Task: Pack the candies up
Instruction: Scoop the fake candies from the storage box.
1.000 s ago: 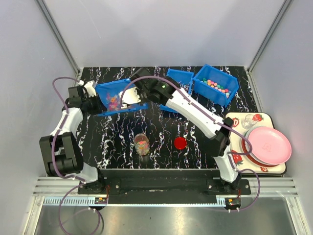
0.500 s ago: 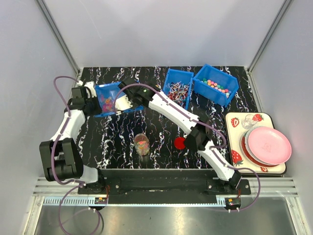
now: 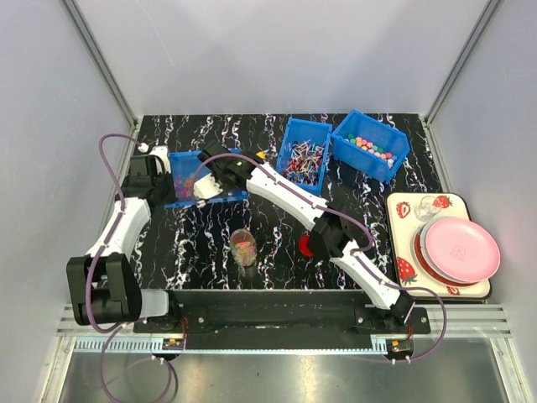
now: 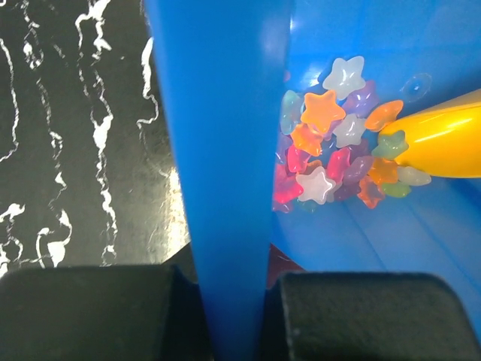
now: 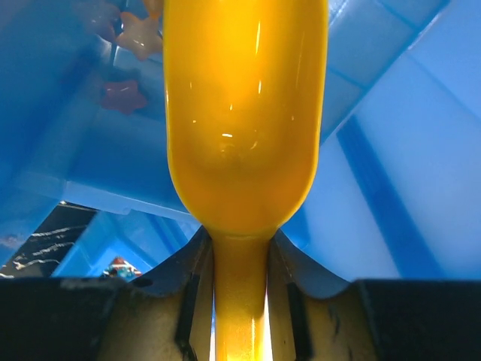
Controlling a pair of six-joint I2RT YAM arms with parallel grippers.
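With the left gripper (image 4: 225, 301) pinched on the wall of the blue bin (image 4: 218, 113) and the right gripper (image 5: 240, 301) clamped on the handle of the yellow scoop (image 5: 244, 113), slide the scoop low under the star candies (image 4: 331, 150) — heaped in the bin's corner, right at the scoop's tip — while holding the bin steady.

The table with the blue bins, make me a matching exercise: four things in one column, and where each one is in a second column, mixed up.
Things:
1. yellow scoop
2. red lid
3. pink plate
4. clear jar

Places:
A. on the strawberry tray at the right edge
B. inside the left blue bin, held by the right gripper
C. standing on the table in front of the bins, with candies in it
D. flat on the table, partly hidden by the right arm

Pairs: 1-B, 2-D, 3-A, 4-C
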